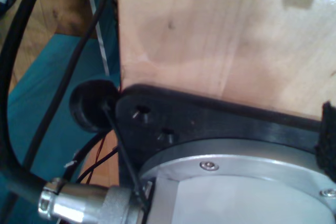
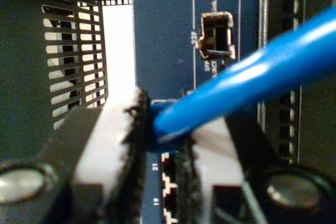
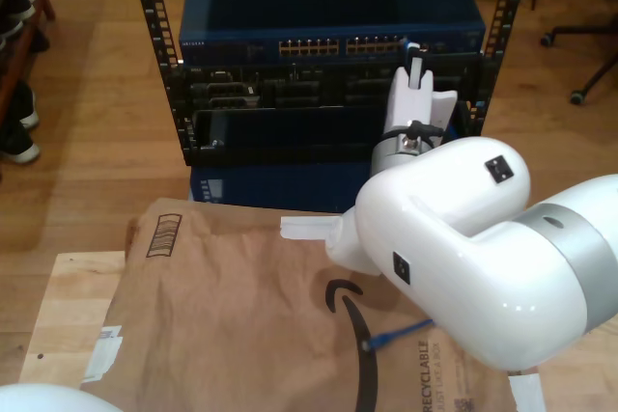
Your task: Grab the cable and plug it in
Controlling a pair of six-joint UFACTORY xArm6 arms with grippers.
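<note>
You had my second gripper (image 2: 165, 145) clenched on the cable (image 2: 247, 85), its plug end right at the blue switch (image 3: 328, 16) ports; seating looked unfinished. My first gripper's jaws I could not tell. Port numbers "19" and "21" were readable; the paper (image 3: 241, 325) read "RECYCLABLE".

Soft, even daylight is seen across the exterior view, with gentle sheen on the white arm (image 3: 483, 248) and only faint shadows. In the second wrist view the cable (image 2: 247, 85) is rendered fairly clearly, with white glare blown out behind a vented panel (image 2: 73, 61). The first wrist view is hazed and washed out over the pale wood (image 1: 220, 40).
</note>
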